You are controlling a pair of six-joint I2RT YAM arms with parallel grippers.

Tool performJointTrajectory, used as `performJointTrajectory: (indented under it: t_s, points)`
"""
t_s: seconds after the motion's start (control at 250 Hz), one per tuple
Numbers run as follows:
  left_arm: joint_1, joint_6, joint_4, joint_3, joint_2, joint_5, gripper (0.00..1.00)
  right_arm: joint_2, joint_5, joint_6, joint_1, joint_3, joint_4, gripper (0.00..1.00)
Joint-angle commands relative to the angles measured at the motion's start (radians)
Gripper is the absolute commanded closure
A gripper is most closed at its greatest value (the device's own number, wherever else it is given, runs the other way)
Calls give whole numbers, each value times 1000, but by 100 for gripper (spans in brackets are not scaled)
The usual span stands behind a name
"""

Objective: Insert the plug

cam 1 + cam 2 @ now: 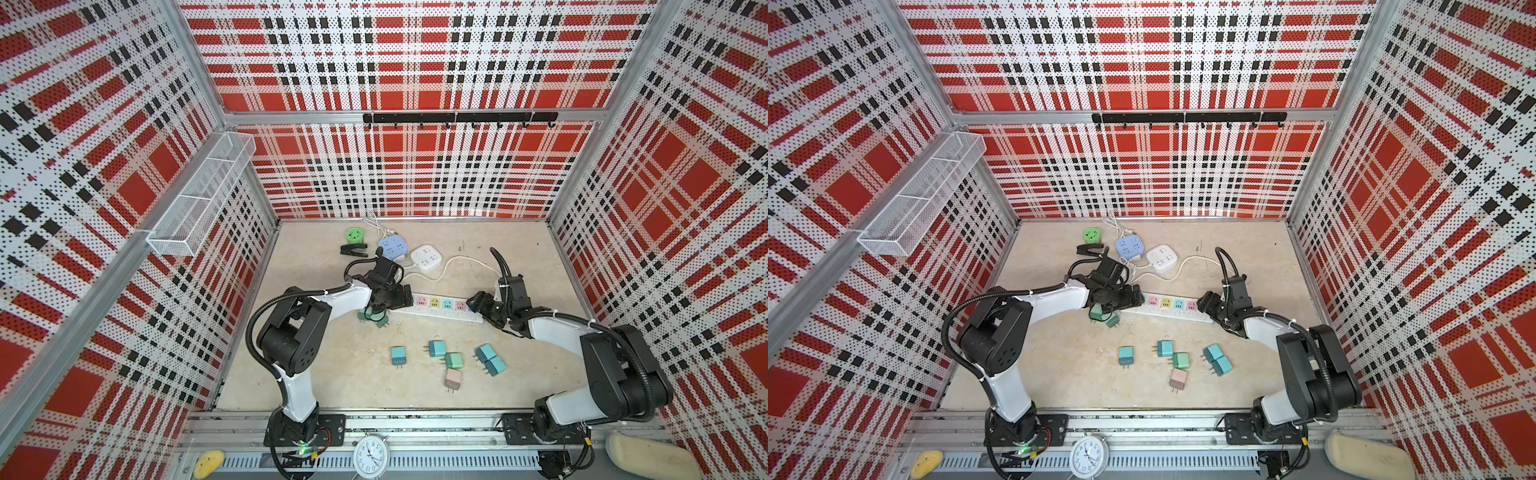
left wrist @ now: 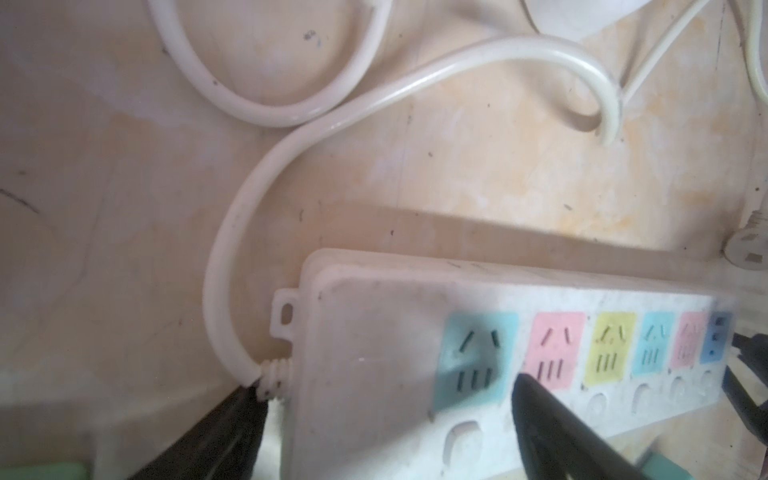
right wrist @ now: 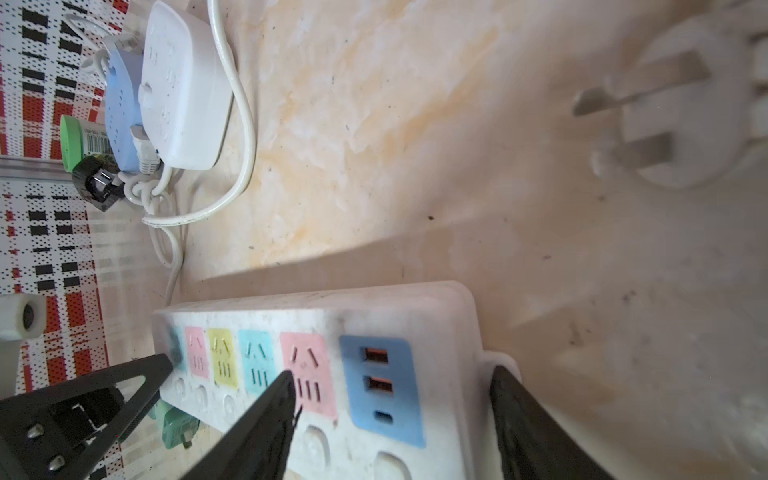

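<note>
A white power strip [image 1: 440,311] with coloured sockets lies across the middle of the table in both top views. Several small cube plugs lie loose in front of it: teal [image 1: 398,355], green [image 1: 454,360] and pink [image 1: 452,379]. My left gripper [image 1: 401,296] is open over the strip's cord end [image 2: 374,353]. One finger sits by the cord's strain relief, the other above a pink socket. My right gripper [image 3: 392,374] is open over the USB end [image 3: 382,386], its fingers either side of the blue panel. Two green plugs [image 1: 376,318] lie under my left wrist. Neither gripper holds a plug.
The strip's white cord [image 2: 232,249] loops behind it to a three-pin plug [image 3: 681,124] near my right arm. A blue socket block [image 1: 390,246], a white one [image 1: 427,257], a green round adapter [image 1: 354,236] and a black plug [image 1: 353,249] crowd the back.
</note>
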Motion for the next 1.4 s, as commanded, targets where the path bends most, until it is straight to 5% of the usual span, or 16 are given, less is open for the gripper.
performJointTrajectory:
  t_s: [0.0,0.612,0.944,1.181,1.397]
  points:
    - [6,-11,12,-20,7,-1,8,38,-29,-53,21,72,13,26]
    - [43,14,32,-32,-14,-44,6,189,-123,-206,39,254,-21,23]
    - [44,53,34,-64,-122,-116,1,99,-15,-259,39,258,-112,12]
    - [31,74,96,-167,-326,-196,1,-72,127,-286,39,215,-185,6]
    - [-105,161,227,-339,-690,-457,1,-252,260,-298,39,139,-196,6]
